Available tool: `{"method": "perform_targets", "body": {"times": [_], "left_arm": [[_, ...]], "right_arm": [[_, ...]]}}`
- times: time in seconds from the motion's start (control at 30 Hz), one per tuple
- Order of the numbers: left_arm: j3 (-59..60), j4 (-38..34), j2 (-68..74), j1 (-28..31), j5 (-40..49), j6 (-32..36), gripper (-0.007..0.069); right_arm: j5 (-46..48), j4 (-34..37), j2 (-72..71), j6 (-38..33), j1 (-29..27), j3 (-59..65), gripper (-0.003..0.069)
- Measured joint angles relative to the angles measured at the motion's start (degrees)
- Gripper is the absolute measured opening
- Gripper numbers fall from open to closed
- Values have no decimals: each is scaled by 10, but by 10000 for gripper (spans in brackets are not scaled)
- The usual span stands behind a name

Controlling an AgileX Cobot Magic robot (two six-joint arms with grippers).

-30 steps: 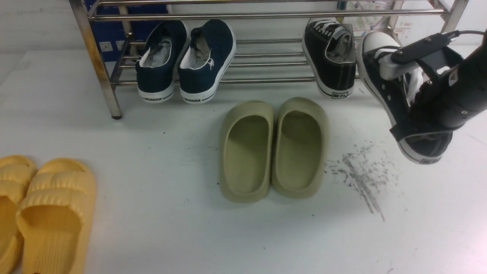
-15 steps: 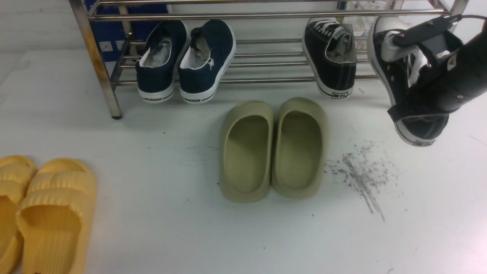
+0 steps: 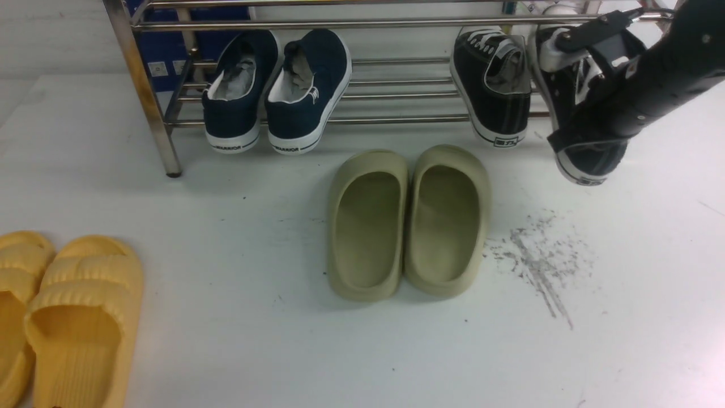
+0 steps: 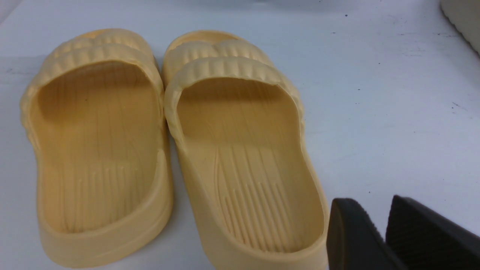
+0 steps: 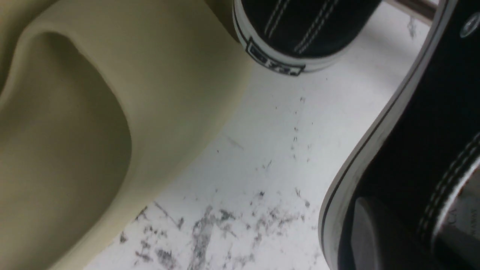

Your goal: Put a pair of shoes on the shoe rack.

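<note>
Sneaker point(image 3: 586, 133), black with a white sole, is held in the air by the right gripper point(image 3: 589, 105), whose jaws are closed on the shoe's collar. The heel hangs lowest, just clear of the floor point(image 3: 238, 340), and the toe is raised toward the shoe rack point(image 3: 362, 24), to which the shoe is being brought at the right end. Beside the jaws, on the side toward the middle of the rack, the matching black sneaker point(image 3: 494, 85) is already leaned on the lower rails, so 1 half of the pair is judged placed and the 2nd half not yet set down. What is left is judged to be lowering the held shoe onto the rails next to its mate and letting go.

Further along the rack from the jaws, 2 navy shoes point(image 3: 277, 90) are resting side by side on the lower rails; the upper rail seen holds nothing. On the floor below the rack, 2 green slippers point(image 3: 408, 221) are lying together, near dark scuff marks point(image 3: 532, 260).

The left gripper point(image 4: 378, 240) is seen only in its wrist view, jaws parted slightly and holding nothing, with 2 yellow slippers point(image 4: 168, 142) lying just ahead of them.
</note>
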Motion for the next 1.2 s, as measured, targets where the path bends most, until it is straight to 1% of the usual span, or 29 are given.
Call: {"method": "perform_targets", "body": {"times": [0.37,0.6,0.7,0.8,0.87,0.9,0.93,0.97,1.03,1.07,1.1,1.13,1.2], "left_arm": [[0,0,0,0,0,0,182],[0,0,0,0,0,0,184],[0,0,0,0,0,0,186],[0,0,0,0,0,0,186],[0,0,0,0,0,0,186],[0,0,0,0,0,0,186],[0,0,0,0,0,0,186],[0,0,0,0,0,0,186],[0,0,0,0,0,0,188],[0,0,0,0,0,0,189],[0,0,0,0,0,0,190],[0,0,0,0,0,0,190],[0,0,0,0,0,0,196]], "right_arm": [[9,2,105,-6,0,-125,22],[7,2,121,-6,0,-140,22],[7,0,121,-6,0,-141,44],[3,-5,122,-6,0,-142,101],[-4,-7,121,-6,0,-144,158],[-6,-8,120,-6,0,-145,201],[-6,-8,120,-5,0,-145,209],[-6,-10,115,-3,0,-145,266],[-1,-12,104,-1,0,-145,332],[3,-12,96,-1,0,-145,355],[3,-12,96,-1,0,-145,355],[10,-10,85,2,0,-145,372],[35,2,53,22,0,-146,390]]}}
